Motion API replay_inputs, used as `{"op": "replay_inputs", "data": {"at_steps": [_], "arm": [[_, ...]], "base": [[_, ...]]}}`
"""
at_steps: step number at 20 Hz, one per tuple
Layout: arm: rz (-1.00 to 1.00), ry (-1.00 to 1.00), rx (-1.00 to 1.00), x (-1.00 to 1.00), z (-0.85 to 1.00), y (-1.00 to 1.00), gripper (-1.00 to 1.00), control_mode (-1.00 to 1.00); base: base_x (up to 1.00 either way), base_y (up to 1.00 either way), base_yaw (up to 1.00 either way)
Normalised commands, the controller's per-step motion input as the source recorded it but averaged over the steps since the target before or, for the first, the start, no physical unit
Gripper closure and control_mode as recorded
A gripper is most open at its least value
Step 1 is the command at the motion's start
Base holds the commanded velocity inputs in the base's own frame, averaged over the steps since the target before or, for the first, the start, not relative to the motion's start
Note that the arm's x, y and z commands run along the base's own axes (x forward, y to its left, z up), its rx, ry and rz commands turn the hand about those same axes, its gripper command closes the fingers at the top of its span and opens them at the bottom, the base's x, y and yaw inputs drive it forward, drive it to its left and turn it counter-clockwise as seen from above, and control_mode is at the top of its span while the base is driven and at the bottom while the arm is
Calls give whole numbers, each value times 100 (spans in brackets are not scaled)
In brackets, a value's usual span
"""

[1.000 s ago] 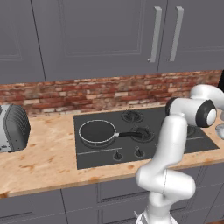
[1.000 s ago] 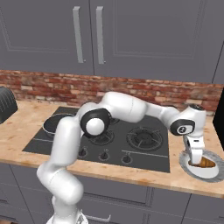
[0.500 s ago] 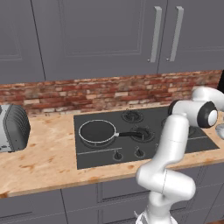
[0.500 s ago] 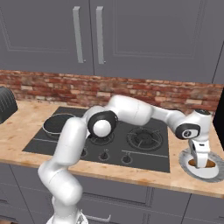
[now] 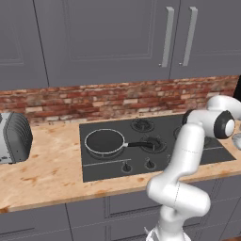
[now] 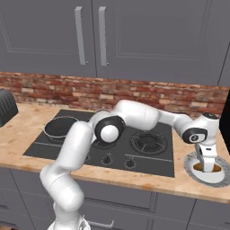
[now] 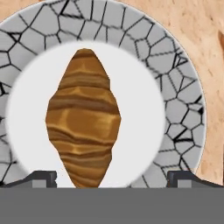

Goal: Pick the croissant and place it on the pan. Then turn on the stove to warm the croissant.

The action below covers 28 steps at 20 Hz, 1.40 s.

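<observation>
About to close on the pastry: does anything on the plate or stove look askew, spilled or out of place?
Nothing stands out. The croissant lies whole in the middle of its plate, between the open fingers of the gripper. The pan sits level on the stove, with no spill on the counter.

Glossy white rounded arm point(image 6: 134, 117), dark joint discs, small dark fingertips point(image 7: 41, 178)

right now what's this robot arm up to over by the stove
The arm is reaching to the right of the stove, its open tool lowered over a plate with a mosaic rim. The croissant lies on the plate between the two fingertips, not gripped yet. The pan sits empty on a left burner, handle pointing right.
</observation>
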Motion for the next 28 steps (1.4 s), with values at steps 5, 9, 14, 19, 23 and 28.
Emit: {"op": "replay_inputs", "data": {"at_steps": [5,9,14,19,23,28], "arm": [[0,0,0,17,-15,-5,-100,-100],[0,0,0,25,-15,-1,-100,-100],[0,0,0,17,-17,-10,-100,-100],[-3,0,0,0,-24,-36,-100,-100],[-3,0,0,0,-23,-39,-100,-100],[-3,0,0,0,-25,-25,100,-100]], "base": [[0,0,0],[0,0,0],[0,0,0],[0,0,0],[0,0,0],[0,0,0]]}}
